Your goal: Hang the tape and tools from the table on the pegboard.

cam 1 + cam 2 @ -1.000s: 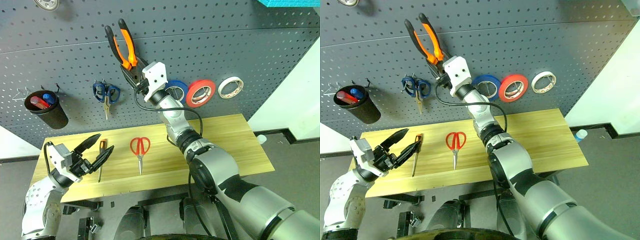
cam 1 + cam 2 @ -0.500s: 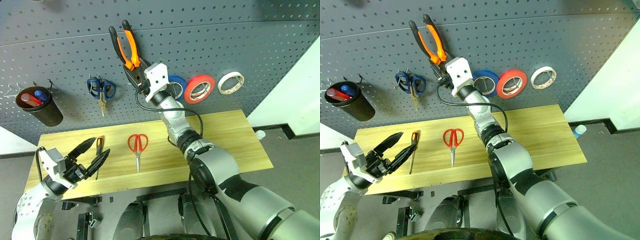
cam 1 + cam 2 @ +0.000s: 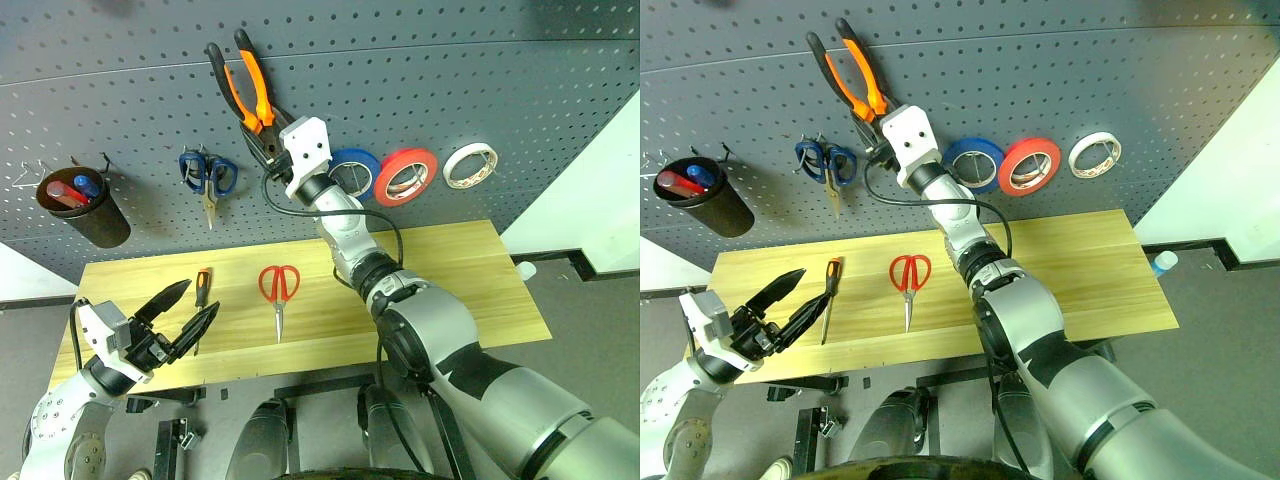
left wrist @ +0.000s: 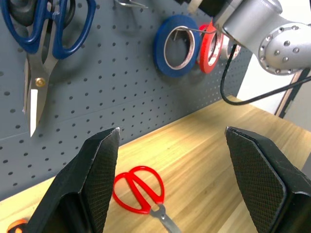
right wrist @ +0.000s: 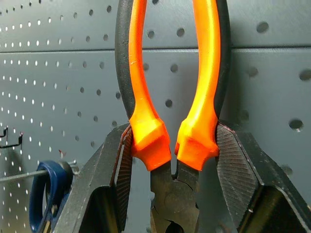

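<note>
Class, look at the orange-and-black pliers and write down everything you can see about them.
The pliers have two long curved handles, orange on the inner side and black on the outer, that look rubbery, joined to a dark metal head. They are held up against the dark grey pegboard with the handles pointing upward and spread apart, the head downward. The right gripper is shut on them just above the head, its two black fingers pressing the lower ends of the handles from either side. Whether a hook bears them cannot be seen.
</note>
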`<act>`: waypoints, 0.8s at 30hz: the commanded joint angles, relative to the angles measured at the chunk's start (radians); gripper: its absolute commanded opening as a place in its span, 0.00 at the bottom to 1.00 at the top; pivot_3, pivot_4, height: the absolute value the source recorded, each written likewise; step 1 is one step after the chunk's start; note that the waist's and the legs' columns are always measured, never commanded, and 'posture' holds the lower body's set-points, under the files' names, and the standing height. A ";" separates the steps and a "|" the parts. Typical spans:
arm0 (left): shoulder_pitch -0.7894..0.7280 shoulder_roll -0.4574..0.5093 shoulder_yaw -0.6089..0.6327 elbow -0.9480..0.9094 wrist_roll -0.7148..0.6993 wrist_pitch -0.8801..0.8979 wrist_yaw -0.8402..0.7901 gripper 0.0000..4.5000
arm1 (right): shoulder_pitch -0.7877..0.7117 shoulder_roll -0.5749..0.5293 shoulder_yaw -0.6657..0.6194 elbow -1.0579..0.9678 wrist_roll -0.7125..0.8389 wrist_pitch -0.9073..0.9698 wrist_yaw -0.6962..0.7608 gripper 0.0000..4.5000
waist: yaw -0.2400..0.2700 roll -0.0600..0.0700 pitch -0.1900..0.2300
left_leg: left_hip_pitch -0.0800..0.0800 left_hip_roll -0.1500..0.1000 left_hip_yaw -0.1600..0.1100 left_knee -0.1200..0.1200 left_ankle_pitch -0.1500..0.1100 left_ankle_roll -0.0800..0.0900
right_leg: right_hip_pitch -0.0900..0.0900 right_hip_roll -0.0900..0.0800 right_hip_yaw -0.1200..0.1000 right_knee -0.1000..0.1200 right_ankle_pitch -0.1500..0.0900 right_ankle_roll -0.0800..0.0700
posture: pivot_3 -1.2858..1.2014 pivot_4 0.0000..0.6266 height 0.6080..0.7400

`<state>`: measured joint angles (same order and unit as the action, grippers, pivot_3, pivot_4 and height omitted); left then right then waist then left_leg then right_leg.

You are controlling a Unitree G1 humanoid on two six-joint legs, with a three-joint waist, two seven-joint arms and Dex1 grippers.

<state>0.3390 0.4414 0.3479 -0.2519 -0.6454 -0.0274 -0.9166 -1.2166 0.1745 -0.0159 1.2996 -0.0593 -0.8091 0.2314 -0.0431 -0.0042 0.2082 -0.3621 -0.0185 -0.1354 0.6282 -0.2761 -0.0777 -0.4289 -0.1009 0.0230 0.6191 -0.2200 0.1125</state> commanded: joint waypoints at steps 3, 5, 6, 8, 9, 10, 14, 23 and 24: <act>0.012 0.004 0.031 -0.039 -0.018 -0.013 0.002 0.81 | -0.035 -0.003 0.012 0.001 -0.042 0.027 -0.050 0.47 | 0.001 0.000 0.000 | 0.000 0.000 0.000 0.000 0.000 0.000 | 0.000 0.000 0.000 0.000 0.000 0.000 | 0.58 0.31 1.00; 0.021 0.001 0.035 -0.043 -0.019 -0.017 0.002 0.81 | -0.031 -0.005 0.019 0.008 -0.058 0.050 -0.064 0.47 | 0.001 0.000 0.000 | 0.000 0.000 0.000 0.000 0.000 0.000 | 0.000 0.000 0.000 0.000 0.000 0.000 | 0.58 0.31 1.00; 0.024 0.001 0.037 -0.045 -0.020 -0.018 0.002 0.81 | -0.029 -0.006 0.021 0.011 -0.066 0.058 -0.069 0.47 | 0.001 0.000 0.000 | 0.000 0.000 0.000 0.000 0.000 0.000 | 0.000 0.000 0.000 0.000 0.000 0.000 | 0.58 0.31 1.00; 0.033 -0.001 0.041 -0.051 -0.021 -0.021 0.003 0.81 | -0.026 -0.011 0.026 0.015 -0.080 0.073 -0.087 0.47 | 0.001 0.000 0.000 | 0.000 0.000 0.000 -0.001 0.000 0.000 | 0.000 0.000 0.000 0.000 0.000 0.000 | 0.59 0.31 1.00; 0.037 -0.001 0.043 -0.052 -0.021 -0.022 0.003 0.81 | -0.025 -0.013 0.027 0.017 -0.085 0.080 -0.092 0.47 | 0.001 0.000 0.000 | 0.000 0.000 0.000 -0.001 0.000 0.000 | 0.000 0.000 0.000 0.000 0.000 0.000 | 0.59 0.31 1.00; 0.040 -0.003 0.044 -0.054 -0.021 -0.023 0.003 0.81 | -0.024 -0.014 0.026 0.018 -0.087 0.085 -0.092 0.47 | 0.002 0.000 0.000 | 0.000 0.000 0.000 -0.001 0.000 0.000 | 0.000 0.000 0.000 0.000 0.000 0.000 | 0.59 0.31 1.00; 0.039 -0.005 0.048 -0.052 -0.020 -0.022 0.001 0.81 | -0.020 -0.019 0.014 0.022 -0.083 0.117 -0.079 0.47 | 0.003 0.000 0.000 | -0.002 0.000 0.000 0.000 0.000 0.000 | -0.001 0.000 0.000 0.000 0.000 0.000 | 0.59 0.30 1.00; 0.014 -0.004 0.048 -0.031 -0.015 -0.023 -0.006 0.81 | -0.023 -0.046 0.007 0.004 -0.093 0.088 -0.119 0.99 | 0.005 0.000 0.000 | -0.001 0.000 0.000 0.002 0.000 0.000 | -0.001 0.000 0.000 0.000 0.001 -0.002 | 0.58 0.29 1.00; 0.010 -0.004 0.047 -0.027 -0.014 -0.023 -0.007 0.81 | -0.023 -0.049 0.008 0.001 -0.094 0.076 -0.117 0.99 | 0.006 0.000 0.000 | -0.001 0.000 0.000 0.003 0.000 0.000 | -0.001 0.000 0.000 0.000 0.001 -0.002 | 0.58 0.29 1.00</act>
<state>0.3527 0.4330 0.3721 -0.2731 -0.6462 -0.0311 -0.9173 -1.2168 0.1515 0.0125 1.3411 -0.1659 -0.7067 0.1452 -0.0367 -0.0046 0.2080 -0.3633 -0.0185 -0.1356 0.6310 -0.2755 -0.0773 -0.4289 -0.1007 0.0229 0.6194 -0.2192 0.1102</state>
